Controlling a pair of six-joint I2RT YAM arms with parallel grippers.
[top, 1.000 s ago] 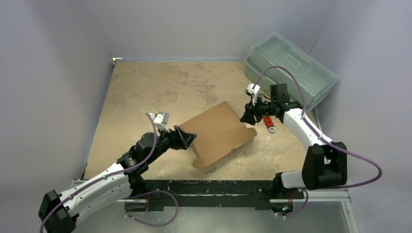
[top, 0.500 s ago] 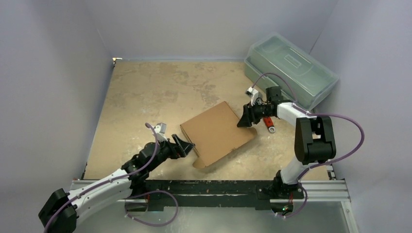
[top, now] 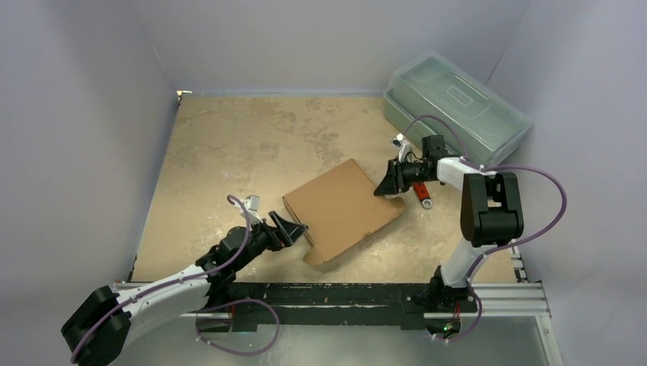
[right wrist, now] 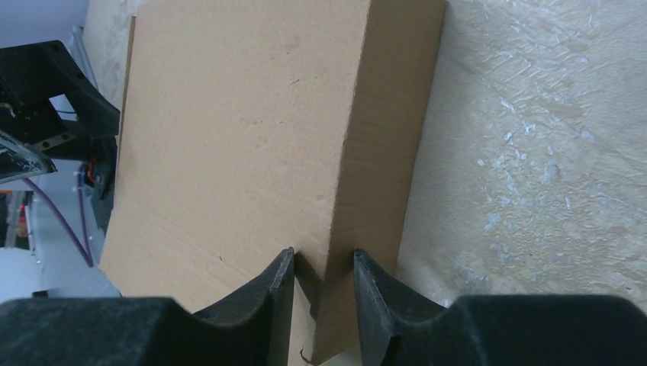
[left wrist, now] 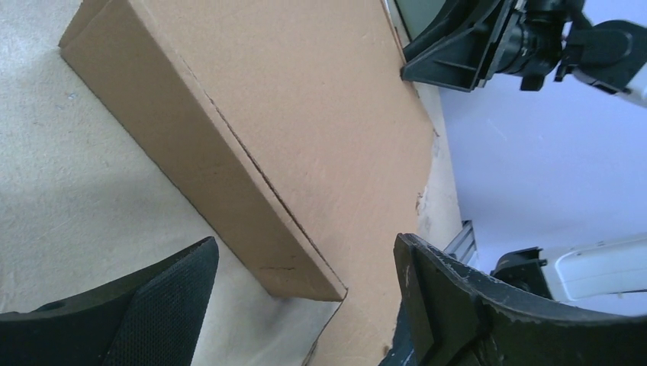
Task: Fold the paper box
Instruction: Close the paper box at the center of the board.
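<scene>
Right claw (top: 380,191) tight on corner of paper box (top: 339,210); left claw (top: 295,228) agape beside opposite corner.

The box (top: 342,208) — plain brown corrugated cardboard — lies flat and shallow near the middle of the table (top: 252,145), turned diagonally, with a rounded tab poking out at its near corner.

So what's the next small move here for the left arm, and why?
Probably ease the left gripper forward and close it on the near corner of the paper box: its jaws stand open, short of the cardboard, while the right gripper straddles the far edge, so this side is unbraced.
</scene>
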